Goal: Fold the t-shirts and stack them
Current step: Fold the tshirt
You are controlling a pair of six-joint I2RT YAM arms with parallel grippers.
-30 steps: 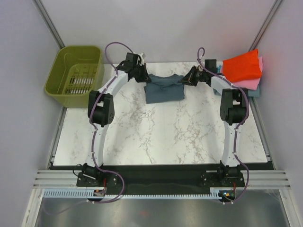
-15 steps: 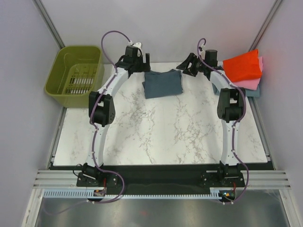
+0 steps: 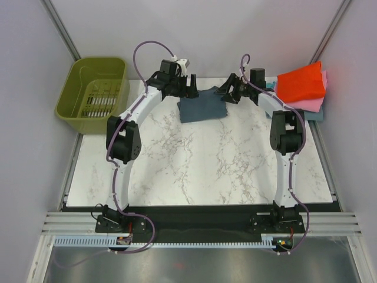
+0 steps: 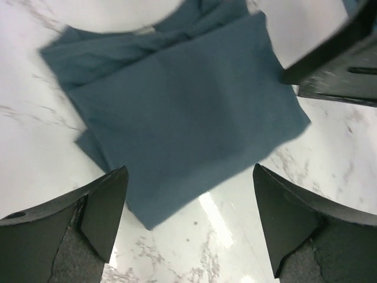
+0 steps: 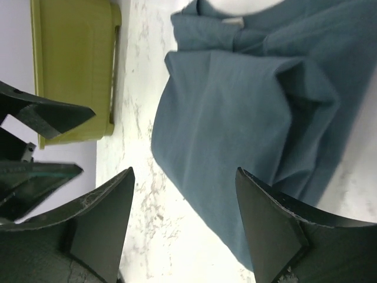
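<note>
Two sets of jaws flank the slate t-shirt [image 3: 202, 106] at the far side of the worktop [image 3: 200, 168] in the top view. The left jaws are at its far-left corner and the right jaws at its far-right, and the folded stack [image 3: 300, 85] lies rightward, nearer the right arm. Left wrist: jaws apart, empty, shirt lying flat just beyond them. Right wrist: the same. A second ago both were clamped on the folded shirt — now it lies released, a compact rectangle.

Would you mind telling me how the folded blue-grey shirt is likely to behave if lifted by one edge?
The shirt looks soft and floppy: its creased, loose layers suggest it would droop and unfold. Pushed, it would probably bunch up rather than slide whole across the table.
</note>
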